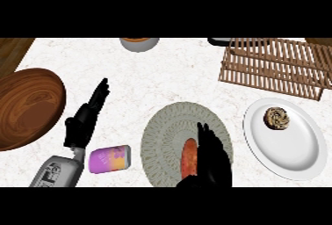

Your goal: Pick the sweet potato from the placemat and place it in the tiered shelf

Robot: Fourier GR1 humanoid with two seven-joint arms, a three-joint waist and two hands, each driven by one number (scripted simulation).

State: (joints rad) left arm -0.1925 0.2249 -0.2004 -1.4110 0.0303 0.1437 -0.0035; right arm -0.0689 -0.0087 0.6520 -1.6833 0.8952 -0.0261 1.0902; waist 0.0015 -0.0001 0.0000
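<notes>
An orange-red sweet potato [189, 157] lies on the round grey-green placemat [170, 127] at the lower middle. My right hand [213, 154] rests over the potato's right side, fingers pointing away and fairly straight, hiding part of it. The wooden slatted tiered shelf [276, 63] stands at the upper right. At the left my left hand [85, 118] is open and still, fingers pointing up, holding nothing.
A large brown wooden bowl [26, 107] sits at the left edge. A purple and orange can [109, 159] lies beside my left forearm. A white plate [295, 147] with a brown pastry [277, 118] is at the right. A grey cup [138, 43] stands at the top.
</notes>
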